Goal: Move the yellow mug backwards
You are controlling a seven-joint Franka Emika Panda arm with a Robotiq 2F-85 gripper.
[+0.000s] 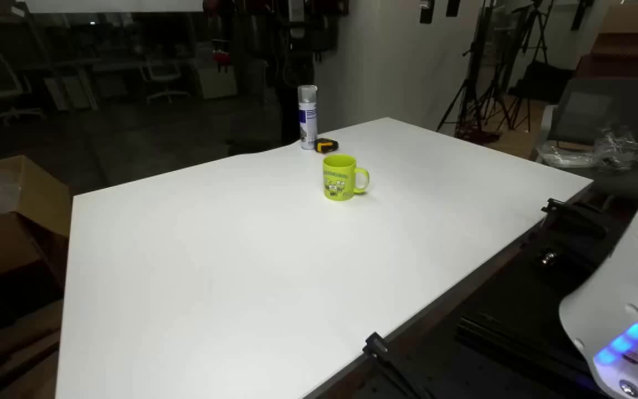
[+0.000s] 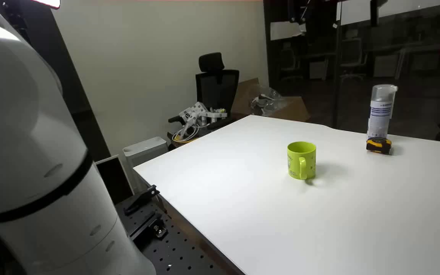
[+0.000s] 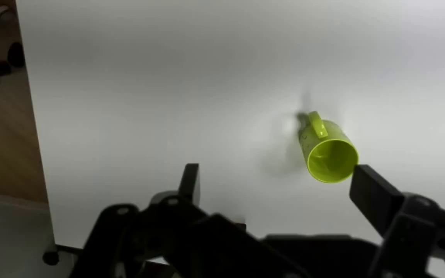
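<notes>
The yellow mug (image 1: pixel 339 178) is bright yellow-green and stands upright on the white table, with dark print on its side. It also shows in an exterior view (image 2: pixel 301 160), its handle facing that camera. In the wrist view the mug (image 3: pixel 328 154) is seen from above, its mouth open and its handle towards the top of the picture. My gripper (image 3: pixel 276 181) is wide open with nothing between its fingers. The mug lies beyond the fingertips, nearer the right-hand finger, whose tip overlaps the rim in the picture; the mug looks well below. The gripper's fingers show at the top edge in both exterior views.
A white-and-blue spray can (image 1: pixel 308 119) and a small black-and-yellow tape measure (image 1: pixel 327 146) stand near the table's far edge, beyond the mug. The white table (image 1: pixel 197 266) has black clamps (image 1: pixel 377 346) along the edge near the robot base. A cardboard box (image 1: pixel 20 210) stands beside the table.
</notes>
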